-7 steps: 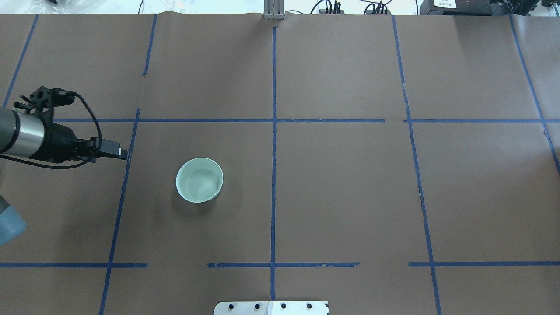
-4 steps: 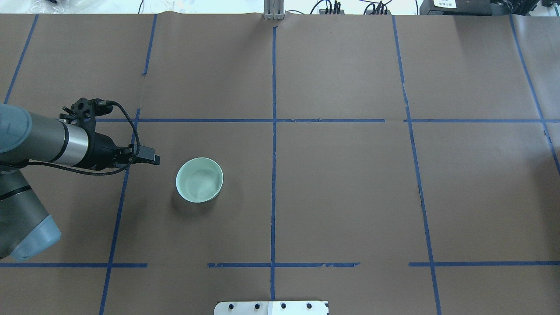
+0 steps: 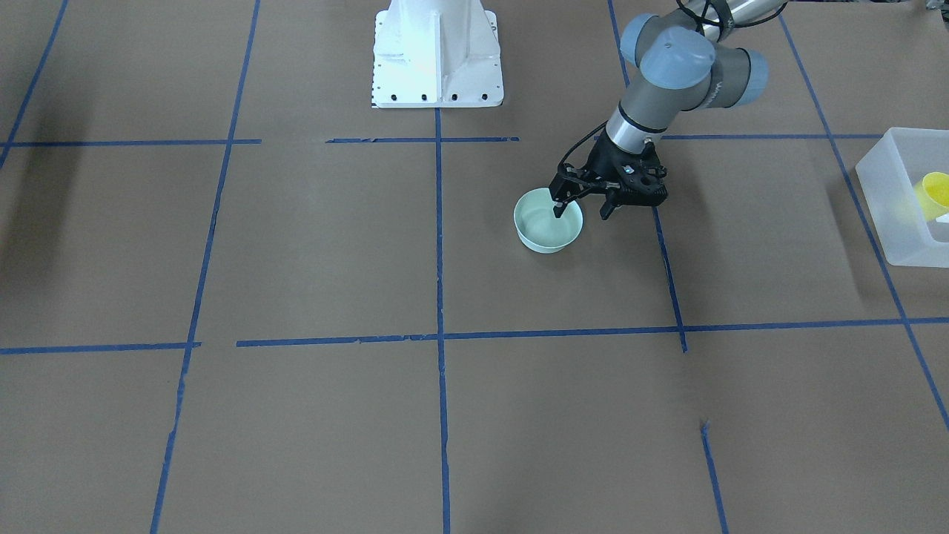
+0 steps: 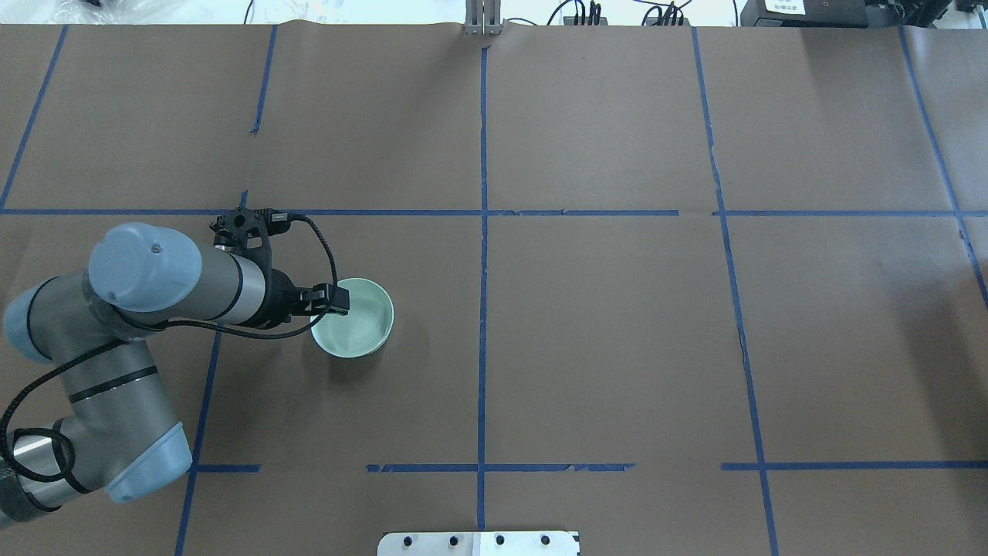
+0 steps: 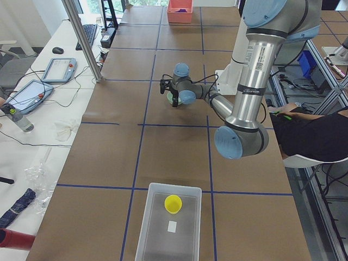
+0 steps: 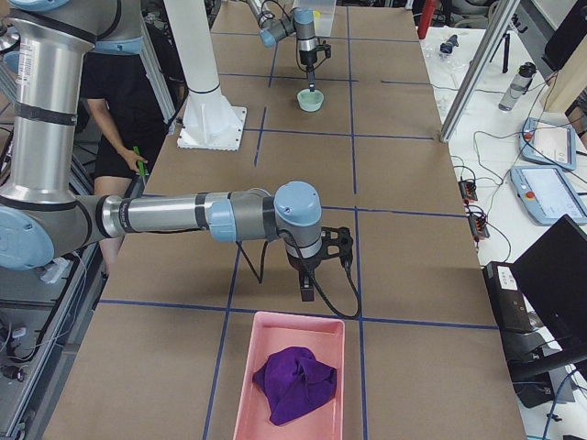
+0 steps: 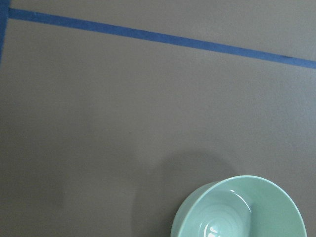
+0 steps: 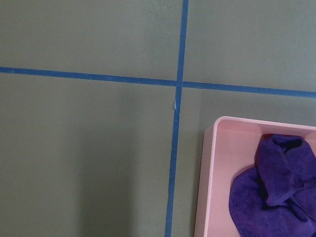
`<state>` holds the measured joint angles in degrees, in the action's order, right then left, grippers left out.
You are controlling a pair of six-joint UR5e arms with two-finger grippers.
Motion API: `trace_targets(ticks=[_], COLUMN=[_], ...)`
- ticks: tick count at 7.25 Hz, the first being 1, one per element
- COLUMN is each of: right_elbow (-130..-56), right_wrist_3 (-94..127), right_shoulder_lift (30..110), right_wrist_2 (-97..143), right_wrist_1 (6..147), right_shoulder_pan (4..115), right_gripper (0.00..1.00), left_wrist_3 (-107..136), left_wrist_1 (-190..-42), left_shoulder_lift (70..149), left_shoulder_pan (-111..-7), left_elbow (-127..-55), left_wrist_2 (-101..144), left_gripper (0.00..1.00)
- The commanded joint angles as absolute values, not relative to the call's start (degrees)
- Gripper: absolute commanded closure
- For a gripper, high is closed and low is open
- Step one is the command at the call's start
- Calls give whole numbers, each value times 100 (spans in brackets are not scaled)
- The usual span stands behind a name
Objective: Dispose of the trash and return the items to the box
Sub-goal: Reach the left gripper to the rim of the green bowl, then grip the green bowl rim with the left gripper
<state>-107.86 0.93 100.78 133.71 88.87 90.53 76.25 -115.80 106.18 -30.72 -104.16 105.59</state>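
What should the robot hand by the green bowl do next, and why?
Probably ease down a little and close on the bowl's rim. The left gripper is open and straddles the rim of the green bowl on the arm's side, with one finger over the inside and the other outside. The bowl stands on the table, not in the box, where the yellow cup already lies.

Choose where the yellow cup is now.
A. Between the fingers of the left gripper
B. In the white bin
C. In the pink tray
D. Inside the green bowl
B: the cup lies inside the bin, at the table's end on the robot's left.
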Motion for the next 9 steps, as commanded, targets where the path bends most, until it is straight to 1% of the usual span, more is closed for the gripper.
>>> trace_targets(ticks=[1,2,3,4,5,7,8,9], right_elbow=[-10784,-10828,-10828,-10837,-10846,-10828,-10811,-10802], right_wrist_3=[140,158,158,167,184,193,193,193], right_shoulder_lift=[9976,9967,9967,9967,9975,9976,9976,9976], right_wrist_2=[13403,13447,13465,13465,13465,13464,13413,13438], right_wrist_1=[8886,8894,8886,8886,8894,8895,8886,8886], right_shoulder_pan=[8991,8983,8930,8912,8816,8807,8807,8807], right_gripper=[0,0,0,0,0,0,0,0], left_wrist_3=[7664,7664,7673,7673,7664,7638,7629,7577], left_wrist_1=[-11435,-11426,-11408,-11217,-11076,-11039,-10743,-10105], left_shoulder_lift=[10670,10670,10670,10696,10705,10732,10705,10722], left_shoulder_pan=[-2953,-2962,-2953,-2953,-2944,-3005,-3075,-3433], left_elbow=[-10310,-10292,-10240,-10257,-10283,-10431,-10755,-11202], left_wrist_2=[10433,10433,10441,10441,10459,10503,10747,10984], left_gripper=[18,34,60,98,100,100,100,100])
